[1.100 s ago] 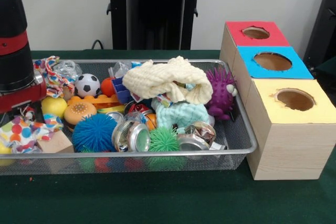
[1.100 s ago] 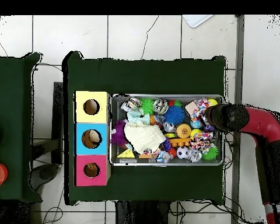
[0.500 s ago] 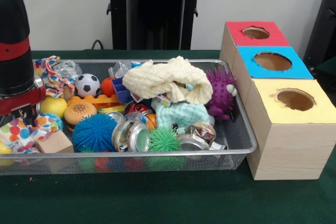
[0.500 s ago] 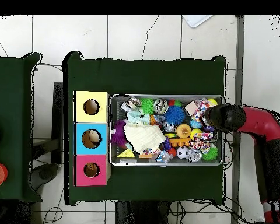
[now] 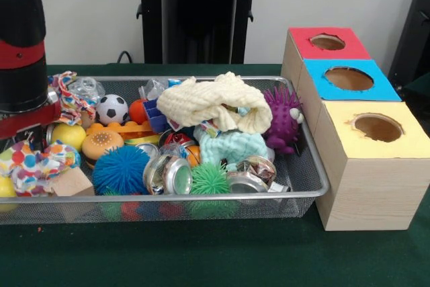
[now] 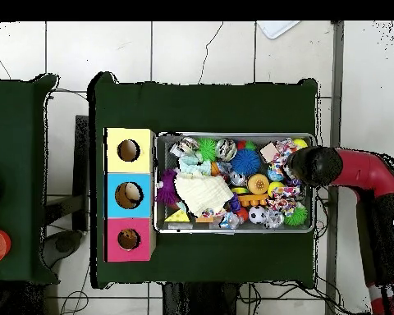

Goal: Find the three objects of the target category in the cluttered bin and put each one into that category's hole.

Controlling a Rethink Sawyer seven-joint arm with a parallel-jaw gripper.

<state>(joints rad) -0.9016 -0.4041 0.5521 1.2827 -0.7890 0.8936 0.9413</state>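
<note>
My gripper [image 5: 22, 117] hangs at the left end of the wire mesh bin [image 5: 295, 194], over a polka-dot cloth [image 5: 32, 165]; its tips are hidden behind the cloth. From above, the gripper [image 6: 313, 166] sits over the bin's right end [image 6: 233, 232]. Beside the bin stand three wooden boxes with round holes: red [image 5: 356, 50], blue [image 5: 379, 89] and yellow [image 5: 410, 142]. The bin holds a cream knitted cloth [image 5: 215, 102], a mint cloth [image 5: 232, 146], a purple spiky toy [image 5: 282, 117], a blue spiky ball [image 5: 119, 169] and a green spiky ball [image 5: 209, 178].
A soccer ball [image 5: 111, 108], a yellow ball [image 5: 69, 136], a burger toy [image 5: 102, 143], a wooden block [image 5: 70, 183] and crushed cans [image 5: 168, 174] crowd the bin near the gripper. A black stand [image 5: 198, 18] rises behind the bin. Green cloth covers the table [image 5: 201, 253].
The arm dipped toward the bin's end and then rose slightly. The polka-dot cloth under it has bunched up and shifted a little toward the wooden block.
</note>
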